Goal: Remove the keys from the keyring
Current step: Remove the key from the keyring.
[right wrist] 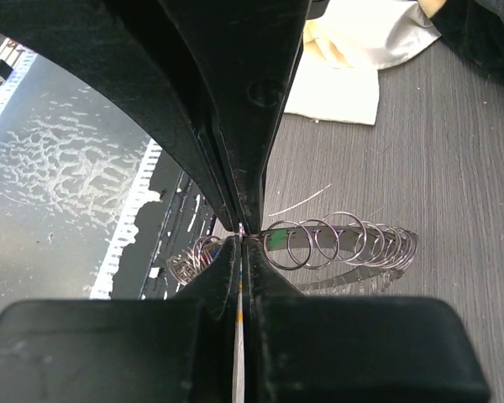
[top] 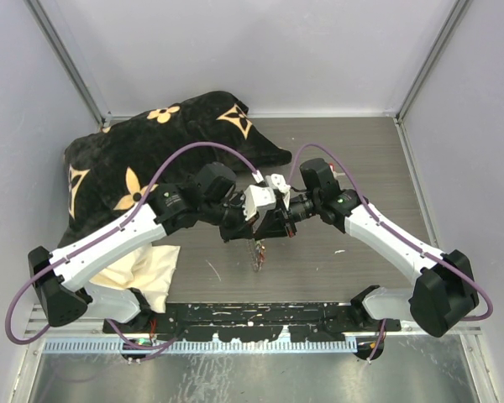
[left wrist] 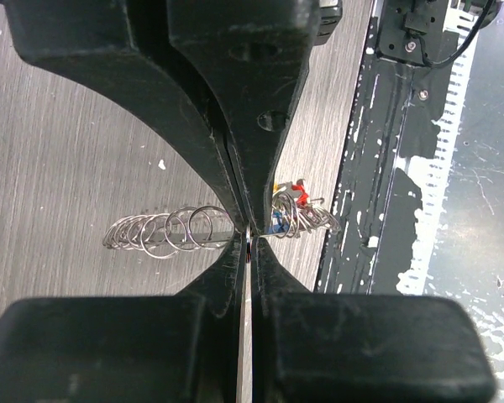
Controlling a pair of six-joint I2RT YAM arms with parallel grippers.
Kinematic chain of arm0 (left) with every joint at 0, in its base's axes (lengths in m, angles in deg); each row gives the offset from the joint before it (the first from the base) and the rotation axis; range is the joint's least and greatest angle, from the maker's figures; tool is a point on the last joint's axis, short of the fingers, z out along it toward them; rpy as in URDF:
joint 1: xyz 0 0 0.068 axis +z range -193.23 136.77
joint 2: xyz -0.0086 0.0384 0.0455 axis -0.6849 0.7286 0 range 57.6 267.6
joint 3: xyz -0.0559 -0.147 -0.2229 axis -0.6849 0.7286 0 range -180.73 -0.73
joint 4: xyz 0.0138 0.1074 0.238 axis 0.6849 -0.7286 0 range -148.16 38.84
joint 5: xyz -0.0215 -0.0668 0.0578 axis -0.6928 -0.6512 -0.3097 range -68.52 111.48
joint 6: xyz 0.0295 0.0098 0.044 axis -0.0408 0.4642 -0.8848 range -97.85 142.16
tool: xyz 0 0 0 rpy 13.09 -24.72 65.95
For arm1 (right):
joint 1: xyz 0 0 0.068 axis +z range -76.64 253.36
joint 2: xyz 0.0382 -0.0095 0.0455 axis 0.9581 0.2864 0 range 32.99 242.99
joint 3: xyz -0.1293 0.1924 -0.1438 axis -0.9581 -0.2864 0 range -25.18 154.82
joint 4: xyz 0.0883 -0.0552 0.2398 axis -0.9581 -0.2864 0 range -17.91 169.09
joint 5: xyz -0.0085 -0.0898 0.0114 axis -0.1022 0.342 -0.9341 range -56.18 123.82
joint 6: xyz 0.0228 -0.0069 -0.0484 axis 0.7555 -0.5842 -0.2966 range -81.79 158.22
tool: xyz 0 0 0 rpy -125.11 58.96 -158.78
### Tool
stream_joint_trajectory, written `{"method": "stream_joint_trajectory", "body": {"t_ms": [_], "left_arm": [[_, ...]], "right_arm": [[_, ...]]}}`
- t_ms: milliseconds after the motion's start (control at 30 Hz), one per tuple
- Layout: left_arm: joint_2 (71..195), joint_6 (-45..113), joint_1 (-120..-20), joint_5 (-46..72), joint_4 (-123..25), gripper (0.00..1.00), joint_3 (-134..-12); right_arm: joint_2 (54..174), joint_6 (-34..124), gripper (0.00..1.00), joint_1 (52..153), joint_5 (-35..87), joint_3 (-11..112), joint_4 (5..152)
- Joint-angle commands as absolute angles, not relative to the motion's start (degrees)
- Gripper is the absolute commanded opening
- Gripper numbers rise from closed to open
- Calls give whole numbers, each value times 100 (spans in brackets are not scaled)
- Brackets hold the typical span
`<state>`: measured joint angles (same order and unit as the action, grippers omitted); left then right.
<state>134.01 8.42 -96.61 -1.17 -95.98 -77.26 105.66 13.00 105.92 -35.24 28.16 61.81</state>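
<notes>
As both arms meet over the table (top: 361,168), the left gripper (left wrist: 246,231) and right gripper (right wrist: 239,231) each sit clamped tight on the keyring (left wrist: 164,231). Step: coil braced, keys (left wrist: 292,201) (red and blue heads show) bunched beside the left tips. Next likely needs one pinch moved onto a key.

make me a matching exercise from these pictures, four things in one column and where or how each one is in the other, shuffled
Things
1 keyring
2 keys
3 black cushion
4 cream cloth

Places or states
a far left of the table, gold flower pattern
b bunched together on the coil, one head red
c near left of the table, just in front of the cushion
d pinched by the left gripper and the right gripper, both shut

Pairs: 1-d, 2-b, 3-a, 4-c
</notes>
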Motion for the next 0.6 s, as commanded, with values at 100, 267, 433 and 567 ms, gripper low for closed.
{"method": "stream_joint_trajectory", "body": {"t_ms": [100,267,433,567], "left_arm": [[12977,1440,-9627,-116,-8531,5,-7423],[12015,2015,-9567,185,-7220,39,-6408],[10620,2719,-9552,402,-5389,54,-4927],[9785,3167,-9552,625,-3139,59,-3374]], "right_arm": [[10463,1179,1,10536,-3944,2945,6650],[10479,1455,1,10443,-4137,2927,6837],[10522,1521,1,10367,-4246,2956,6864],[10581,1213,1,10326,-4526,3046,6590]]}}
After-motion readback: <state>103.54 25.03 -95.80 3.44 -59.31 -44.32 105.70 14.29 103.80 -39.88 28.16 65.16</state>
